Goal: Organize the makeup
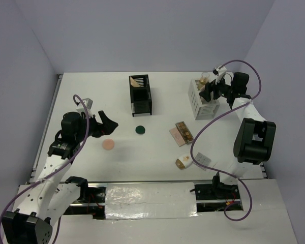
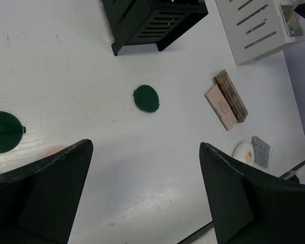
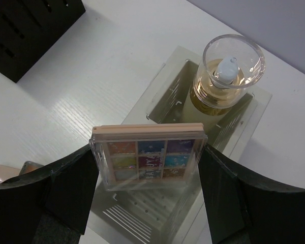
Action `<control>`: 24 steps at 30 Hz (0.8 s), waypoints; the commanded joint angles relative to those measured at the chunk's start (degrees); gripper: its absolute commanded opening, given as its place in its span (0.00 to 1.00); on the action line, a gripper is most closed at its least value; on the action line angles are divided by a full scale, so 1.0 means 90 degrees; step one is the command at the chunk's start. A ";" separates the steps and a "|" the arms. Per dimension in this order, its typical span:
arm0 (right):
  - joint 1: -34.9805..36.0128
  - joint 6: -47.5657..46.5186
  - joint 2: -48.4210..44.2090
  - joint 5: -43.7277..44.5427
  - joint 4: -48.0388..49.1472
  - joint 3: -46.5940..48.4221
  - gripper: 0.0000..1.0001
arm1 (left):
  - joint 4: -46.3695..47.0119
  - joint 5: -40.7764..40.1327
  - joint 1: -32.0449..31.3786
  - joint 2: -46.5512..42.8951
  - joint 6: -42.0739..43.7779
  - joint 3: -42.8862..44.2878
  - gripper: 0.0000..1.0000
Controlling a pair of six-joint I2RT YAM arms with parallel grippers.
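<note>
Glossy square eyeshadow palette, centre of the right wrist view, is clamped by the right gripper over the white slotted box, beside a round clear-capped bottle. The left gripper hovers angled at the overhead's left, jaws wide apart.

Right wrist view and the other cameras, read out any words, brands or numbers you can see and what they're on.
Eyeshadow palette in the right claw: pale lettering across its clear lid, too blurred to read.
Small grey card beside the white oval compact: marks too small to read.
No other text is legible.
</note>
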 commanded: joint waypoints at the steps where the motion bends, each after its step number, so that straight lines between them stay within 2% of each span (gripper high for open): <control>1: -0.0084 -0.0231 -0.0018 -0.0159 -0.0060 0.0239 0.26 | 0.0204 0.0094 0.0030 0.0013 -0.0088 0.0153 0.99; 6: -0.0113 -0.0485 0.0080 -0.0218 -0.0441 0.0356 0.47 | 0.0253 0.0123 0.0030 0.0033 -0.0097 0.0162 0.99; 8: -0.0113 -0.0525 0.0051 -0.0208 -0.0422 0.0269 0.59 | 0.0262 0.0143 0.0030 0.0042 -0.0117 0.0162 0.99; 9: -0.0113 -0.0525 -0.0017 -0.0170 -0.0344 0.0220 0.69 | 0.0282 0.0153 0.0021 0.0042 -0.0127 0.0162 0.99; 12: -0.0113 -0.0544 -0.0125 -0.0121 -0.0246 0.0025 0.82 | 0.0369 0.0299 0.0021 0.0062 -0.0166 0.0123 0.99; 18: -0.0113 -0.0573 -0.0359 -0.0042 -0.0314 -0.0093 0.94 | 0.0585 0.0631 0.0020 0.0159 -0.0224 0.0035 0.98; 24: -0.0123 -0.0437 -0.0779 0.0036 -0.0509 -0.0044 0.96 | 0.0624 0.0719 0.0020 0.0130 -0.0224 0.0016 0.95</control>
